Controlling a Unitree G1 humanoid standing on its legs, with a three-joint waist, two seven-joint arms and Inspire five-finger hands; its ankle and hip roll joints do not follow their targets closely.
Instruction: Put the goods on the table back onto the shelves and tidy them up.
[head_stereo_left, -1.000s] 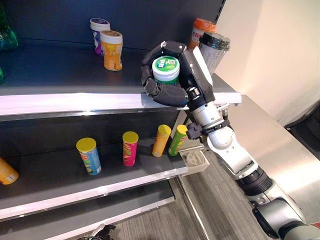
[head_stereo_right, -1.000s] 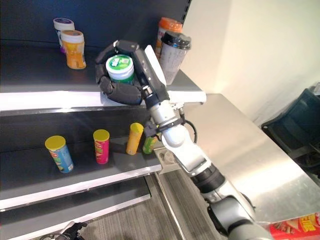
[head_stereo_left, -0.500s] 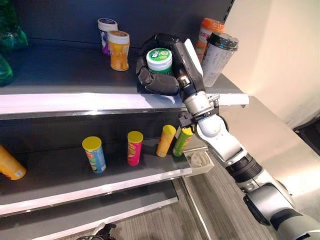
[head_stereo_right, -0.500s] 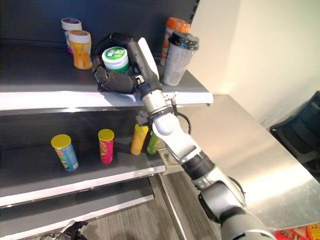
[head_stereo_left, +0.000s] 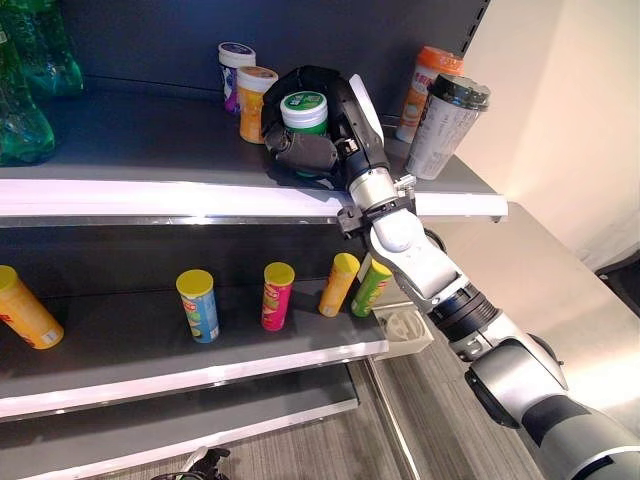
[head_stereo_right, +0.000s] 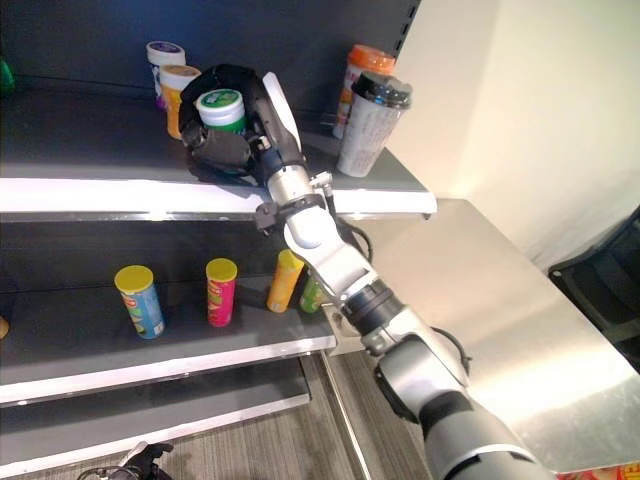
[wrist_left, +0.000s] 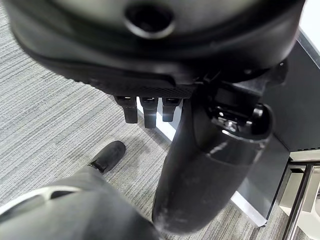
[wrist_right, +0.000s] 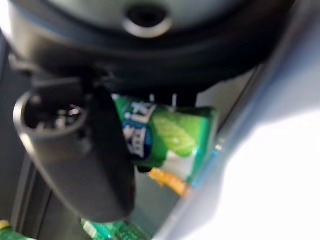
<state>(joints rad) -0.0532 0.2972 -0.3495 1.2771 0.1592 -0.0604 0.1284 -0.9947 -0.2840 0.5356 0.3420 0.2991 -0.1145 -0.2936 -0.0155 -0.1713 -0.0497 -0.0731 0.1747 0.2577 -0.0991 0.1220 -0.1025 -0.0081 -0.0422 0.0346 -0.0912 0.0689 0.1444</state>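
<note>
Left eye view: the right hand (head_stereo_left: 318, 150) reaches over the top shelf (head_stereo_left: 150, 195), its fingers curled round a green-lidded tub (head_stereo_left: 304, 110) held upright, close to the shelf's front edge. Just behind the hand stand an orange jar (head_stereo_left: 254, 100) and a purple-lidded jar (head_stereo_left: 235, 70). To the right, near the shelf's end, are a black-lidded cup (head_stereo_left: 446, 125) and an orange-lidded bottle (head_stereo_left: 432, 80). Green bottles (head_stereo_left: 30, 95) stand at the far left, with bare shelf between them and the hand. On the lower shelf (head_stereo_left: 200, 365) stand a blue can (head_stereo_left: 199, 306), a pink can (head_stereo_left: 275, 296), and a yellow can (head_stereo_left: 339, 284) leaning beside a green can (head_stereo_left: 371, 287) at the shelf's right end. The steel table (head_stereo_left: 560, 300) lies to the right.

Right eye view: the tub sits in the hand just right of the orange jar; whether they touch I cannot tell.

Left wrist view: the left hand (wrist_left: 145, 107) hangs over grey floor (wrist_left: 50, 115), fingers relaxed and holding nothing.

Right wrist view: the thumb (wrist_right: 85, 155) lies across the tub's green label.
</note>
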